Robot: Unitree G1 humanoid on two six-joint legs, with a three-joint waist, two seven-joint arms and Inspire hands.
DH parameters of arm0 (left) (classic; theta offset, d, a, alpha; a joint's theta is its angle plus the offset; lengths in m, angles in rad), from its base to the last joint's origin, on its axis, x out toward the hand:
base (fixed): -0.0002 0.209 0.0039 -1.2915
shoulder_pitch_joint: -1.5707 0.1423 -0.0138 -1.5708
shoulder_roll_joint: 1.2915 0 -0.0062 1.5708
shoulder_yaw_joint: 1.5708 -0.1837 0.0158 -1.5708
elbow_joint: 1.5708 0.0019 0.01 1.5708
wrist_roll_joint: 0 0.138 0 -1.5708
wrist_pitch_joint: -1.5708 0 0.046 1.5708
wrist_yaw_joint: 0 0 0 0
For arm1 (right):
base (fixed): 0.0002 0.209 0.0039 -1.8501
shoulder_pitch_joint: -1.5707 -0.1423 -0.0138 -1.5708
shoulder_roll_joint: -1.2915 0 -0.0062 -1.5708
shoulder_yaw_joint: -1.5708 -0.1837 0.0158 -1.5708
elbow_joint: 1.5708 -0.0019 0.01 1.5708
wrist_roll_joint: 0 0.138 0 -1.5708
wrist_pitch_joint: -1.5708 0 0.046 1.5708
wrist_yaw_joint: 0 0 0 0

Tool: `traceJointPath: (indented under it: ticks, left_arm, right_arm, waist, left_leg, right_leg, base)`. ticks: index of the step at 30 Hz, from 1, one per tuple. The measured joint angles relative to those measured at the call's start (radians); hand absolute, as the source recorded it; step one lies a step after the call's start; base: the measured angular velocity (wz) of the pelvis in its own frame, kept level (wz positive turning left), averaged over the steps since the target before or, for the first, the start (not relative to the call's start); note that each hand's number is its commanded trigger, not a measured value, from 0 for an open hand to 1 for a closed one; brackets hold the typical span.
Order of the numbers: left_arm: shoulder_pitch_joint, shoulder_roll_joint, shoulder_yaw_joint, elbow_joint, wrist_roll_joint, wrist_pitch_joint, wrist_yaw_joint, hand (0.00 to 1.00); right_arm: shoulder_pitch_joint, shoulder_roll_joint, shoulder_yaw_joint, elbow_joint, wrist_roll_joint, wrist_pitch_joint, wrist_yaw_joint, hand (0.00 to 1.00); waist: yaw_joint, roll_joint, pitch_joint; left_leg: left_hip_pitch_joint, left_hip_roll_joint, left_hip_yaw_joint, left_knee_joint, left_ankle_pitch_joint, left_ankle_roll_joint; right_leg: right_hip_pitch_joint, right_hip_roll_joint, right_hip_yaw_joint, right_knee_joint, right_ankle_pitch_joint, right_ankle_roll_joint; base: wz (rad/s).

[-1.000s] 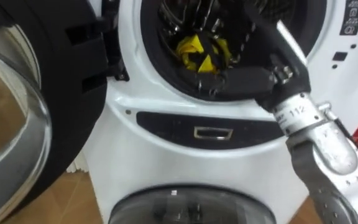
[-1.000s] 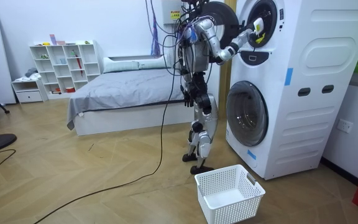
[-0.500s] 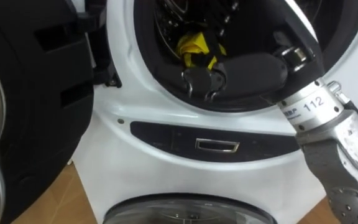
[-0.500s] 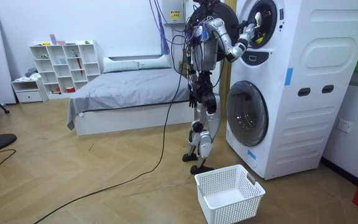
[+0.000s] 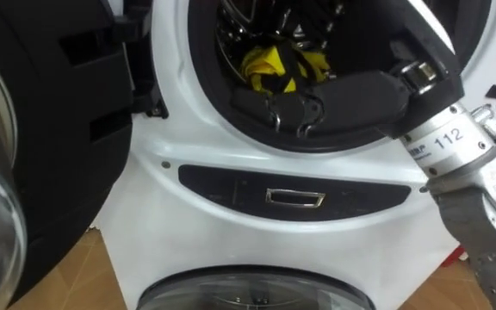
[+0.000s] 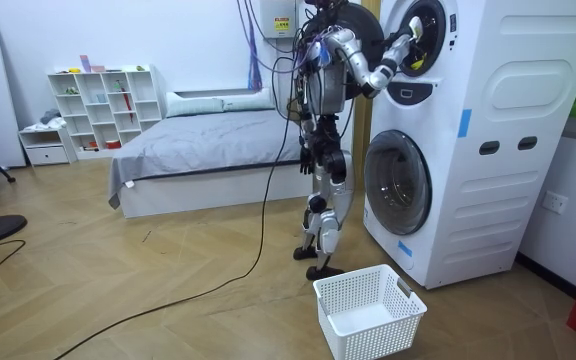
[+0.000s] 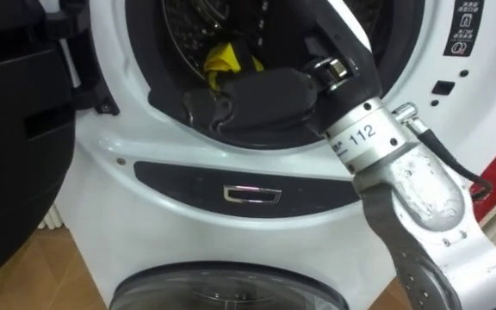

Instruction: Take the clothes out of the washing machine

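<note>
Hovering my right robot hand (image 5: 351,96) at the drum lip (image 5: 213,90), beside the yellow-black garment (image 5: 269,65) — my grip is open — I'd push deeper, then close on cloth

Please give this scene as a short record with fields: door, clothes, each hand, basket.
door: open, swung to the robot's left
cloth: yellow and black, inside the upper drum
right hand: at the drum's mouth, fingers open just before the cloth, no grasp seen
left hand: hangs at the robot's side
basket: white, on the floor before the machine
</note>
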Motion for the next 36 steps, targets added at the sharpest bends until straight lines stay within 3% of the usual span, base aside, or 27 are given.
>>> traceJointPath:
  ticks: [6,9,21,28,31,36]
  left_arm:
    - [0.022,0.001,0.041,0.003,0.0,-0.003,-0.001,0.0]
    - [0.027,0.001,0.05,-0.003,0.0,-0.001,-0.004,0.0]
    - [0.042,0.0,0.058,-0.014,0.0,-0.015,-0.005,0.0]
    - [0.035,-0.01,0.097,-0.026,0.009,-0.008,-0.024,0.0]
    - [0.031,-0.01,0.099,-0.045,0.024,0.008,-0.028,0.0]
    - [0.026,-0.008,0.1,-0.059,0.044,0.024,-0.04,0.0]
  right_arm:
    - [0.007,-0.039,-0.043,0.02,-0.173,-0.007,-0.014,0.0]
    - [0.008,-0.04,-0.048,0.027,-0.235,-0.007,-0.017,0.0]
    - [0.008,-0.049,-0.093,0.082,-0.306,-0.01,-0.022,0.0]
    - [0.007,-0.054,-0.093,0.098,-0.423,0.001,0.009,0.0]
    - [0.007,-0.088,-0.093,0.107,-0.464,0.011,0.022,0.0]
    - [0.002,-0.107,-0.092,0.135,-0.526,0.016,0.076,0.0]
  waist:
    - [-0.009,-0.003,0.0031]
    - [-0.024,-0.011,0.0073]
    - [-0.054,-0.016,0.0092]
    - [-0.05,-0.017,0.0102]
    - [-0.04,-0.017,0.0096]
    - [-0.025,-0.031,0.0048]
  left_leg:
    - [0.014,-0.003,-0.006,-0.008,0.0,0.0]
    - [0.013,-0.003,-0.012,-0.008,0.0,0.0]
    - [0.011,-0.011,-0.034,-0.009,0.0,0.001]
    - [0.009,-0.013,-0.036,-0.012,-0.001,0.004]
    - [0.008,-0.018,-0.043,-0.013,-0.001,0.006]
    - [0.009,-0.019,-0.041,-0.01,0.001,0.008]
  right_leg:
    - [0.028,0.0,-0.004,-0.019,-0.003,0.004]
    - [0.029,0.0,-0.008,-0.019,-0.003,0.004]
    - [0.036,-0.009,-0.033,-0.018,-0.006,0.009]
    - [0.039,-0.013,-0.042,-0.016,-0.008,0.013]
    - [0.039,-0.016,-0.048,-0.016,-0.01,0.017]
    - [0.038,-0.017,-0.046,-0.016,-0.011,0.017]
  base:
    - [0.04]
    - [0.05]
    - [0.07]
    - [0.04]
    - [0.06]
    - [0.0]
